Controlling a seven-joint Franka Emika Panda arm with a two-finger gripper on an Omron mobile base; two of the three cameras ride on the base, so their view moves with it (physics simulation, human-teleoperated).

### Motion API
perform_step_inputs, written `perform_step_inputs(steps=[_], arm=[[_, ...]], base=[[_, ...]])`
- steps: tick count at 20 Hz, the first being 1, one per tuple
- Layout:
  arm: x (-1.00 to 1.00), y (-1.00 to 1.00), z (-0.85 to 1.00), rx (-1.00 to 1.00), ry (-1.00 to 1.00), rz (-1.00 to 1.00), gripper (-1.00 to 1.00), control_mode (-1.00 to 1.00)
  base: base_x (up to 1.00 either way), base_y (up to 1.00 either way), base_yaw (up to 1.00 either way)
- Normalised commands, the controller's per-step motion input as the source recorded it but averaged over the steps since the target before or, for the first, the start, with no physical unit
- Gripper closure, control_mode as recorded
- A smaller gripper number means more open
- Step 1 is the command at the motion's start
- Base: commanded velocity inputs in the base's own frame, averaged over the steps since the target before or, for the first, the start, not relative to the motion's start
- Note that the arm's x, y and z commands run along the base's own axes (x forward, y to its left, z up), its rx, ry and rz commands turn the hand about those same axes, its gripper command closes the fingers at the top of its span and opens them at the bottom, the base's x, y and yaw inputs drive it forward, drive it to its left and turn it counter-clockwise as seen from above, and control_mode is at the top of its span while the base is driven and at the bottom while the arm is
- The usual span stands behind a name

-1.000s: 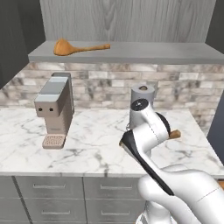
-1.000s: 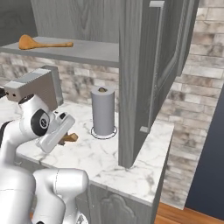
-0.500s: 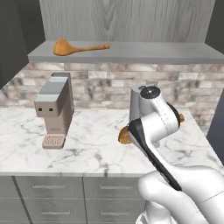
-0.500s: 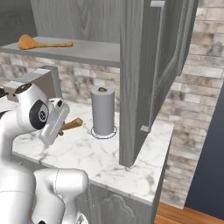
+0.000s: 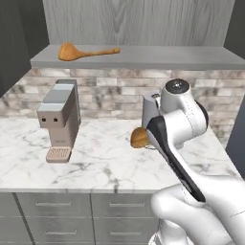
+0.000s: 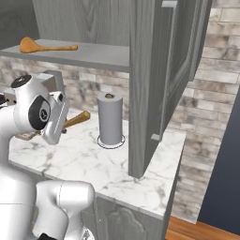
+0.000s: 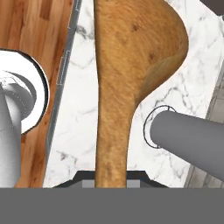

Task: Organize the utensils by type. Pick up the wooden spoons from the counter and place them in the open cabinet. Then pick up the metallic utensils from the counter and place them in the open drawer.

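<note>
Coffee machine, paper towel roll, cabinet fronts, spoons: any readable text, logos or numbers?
None readable.
Coffee machine: pinkish-beige body with a grey top, no readable label.
Paper towel roll: blank.
Cabinet door: bare wood grain.
Held wooden spoon and the spoon on the cabinet shelf: no markings.

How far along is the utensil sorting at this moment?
Done: one wooden spoon already lies on the open cabinet shelf. In hand: the gripper is shut on the second wooden spoon, carried above the counter near the paper towel roll. Left: setting this spoon on the shelf, then moving the metal fork to the drawer; these pictures give no evidence on either.
</note>
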Motion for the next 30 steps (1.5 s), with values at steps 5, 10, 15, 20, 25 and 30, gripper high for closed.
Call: perform_step_inputs(steps=[5,10,15,20,25,30], arm=[[0.0,-0.01,0.55,0.0,-0.03,0.0,1.0,-1.0],[0.0,-0.04,0.62,0.0,-0.12,0.0,1.0,-1.0],[0.0,-0.05,0.58,0.0,-0.16,0.0,1.0,-1.0],[0.1,-0.01,0.3,0.0,-0.14,0.0,1.0,-1.0],[0.15,-0.05,0.44,0.03,-0.32,0.0,1.0,-1.0],[0.03,-0.23,0.4,0.04,-0.34,0.05,1.0,-1.0]], base=[[0.0,0.0,0.0],[0.0,0.0,0.0],[0.0,0.0,0.0],[0.0,0.0,0.0],[0.0,0.0,0.0],[0.0,0.0,0.0]])
